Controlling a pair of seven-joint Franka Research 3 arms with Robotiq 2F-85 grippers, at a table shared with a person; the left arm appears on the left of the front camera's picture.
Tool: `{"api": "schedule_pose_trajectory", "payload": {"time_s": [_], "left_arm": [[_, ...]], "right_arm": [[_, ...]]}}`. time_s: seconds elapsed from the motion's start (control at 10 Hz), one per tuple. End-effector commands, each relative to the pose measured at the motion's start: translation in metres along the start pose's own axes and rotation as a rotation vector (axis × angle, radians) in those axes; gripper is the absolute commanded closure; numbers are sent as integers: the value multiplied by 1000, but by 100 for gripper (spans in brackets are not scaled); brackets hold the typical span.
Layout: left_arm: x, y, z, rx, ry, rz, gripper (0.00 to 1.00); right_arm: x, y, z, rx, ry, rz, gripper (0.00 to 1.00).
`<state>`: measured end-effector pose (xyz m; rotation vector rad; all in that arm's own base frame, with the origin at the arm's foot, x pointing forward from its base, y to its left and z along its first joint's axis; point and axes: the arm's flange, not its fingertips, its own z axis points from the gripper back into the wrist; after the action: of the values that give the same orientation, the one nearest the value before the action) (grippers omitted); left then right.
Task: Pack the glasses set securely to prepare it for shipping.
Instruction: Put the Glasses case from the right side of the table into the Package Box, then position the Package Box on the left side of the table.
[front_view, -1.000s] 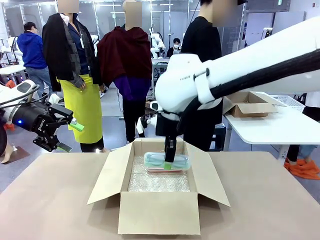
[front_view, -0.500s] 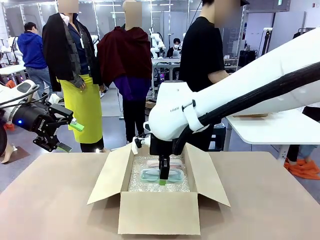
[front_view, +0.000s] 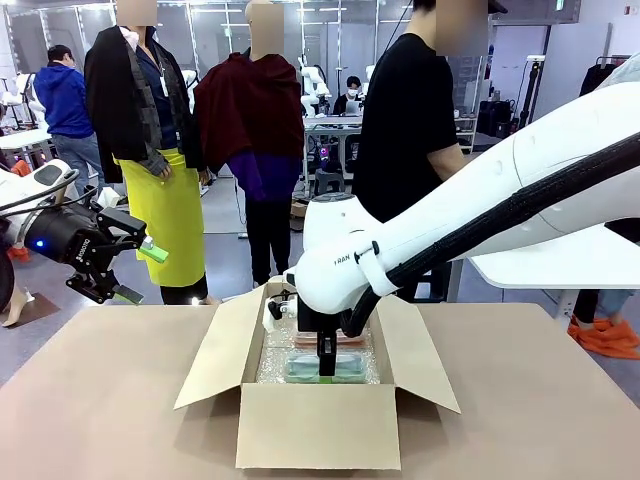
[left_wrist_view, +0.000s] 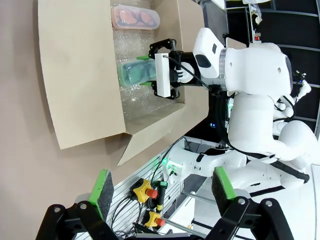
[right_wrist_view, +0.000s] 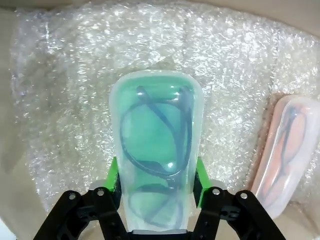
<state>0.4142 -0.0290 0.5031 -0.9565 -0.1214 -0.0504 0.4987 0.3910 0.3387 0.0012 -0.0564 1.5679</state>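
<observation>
1. Front: R gripper (front_view: 325, 372) is down inside box (front_view: 320, 425), so placing step. L gripper (front_view: 140, 272) parked at left, jaws wide, empty.
2. L wrist: mint case (left_wrist_view: 130, 74) on bubble wrap (left_wrist_view: 125, 47), pink case (left_wrist_view: 135, 17) near, apart.
3. R wrist: pads (right_wrist_view: 114, 175) flank mint case; can't tell if gripping. Next you likely lift straight up w/o dragging it.

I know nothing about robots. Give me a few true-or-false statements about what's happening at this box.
1. The mint case lies on bubble wrap inside the cardboard box. True.
2. The pink case sits out on the table. False: it lies in the box, beside the mint case.
3. The right pincer has its fingers either side of the mint case. True.
4. The left pincer holds a case. False: it is open and empty, away from the box.
5. The box flaps are folded shut. False: they stand open.
</observation>
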Motion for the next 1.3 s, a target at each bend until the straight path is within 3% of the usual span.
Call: {"api": "schedule_pose_trajectory", "payload": {"time_s": [0.0,0.4,0.5,0.6,1.2], "left_arm": [[1,-2,1,-6,-15,8,0],[1,-2,1,-6,-15,8,0],[1,-2,1,-6,-15,8,0],[1,-2,1,-6,-15,8,0],[1,-2,1,-6,-15,8,0]], "right_arm": [[10,2,4,-32,42,-48,0],[8,2,11,-32,37,-71,0],[-3,1,13,-2,101,-20,0],[5,-2,8,-26,18,-40,0],[5,-2,8,-26,18,-40,0]]}}
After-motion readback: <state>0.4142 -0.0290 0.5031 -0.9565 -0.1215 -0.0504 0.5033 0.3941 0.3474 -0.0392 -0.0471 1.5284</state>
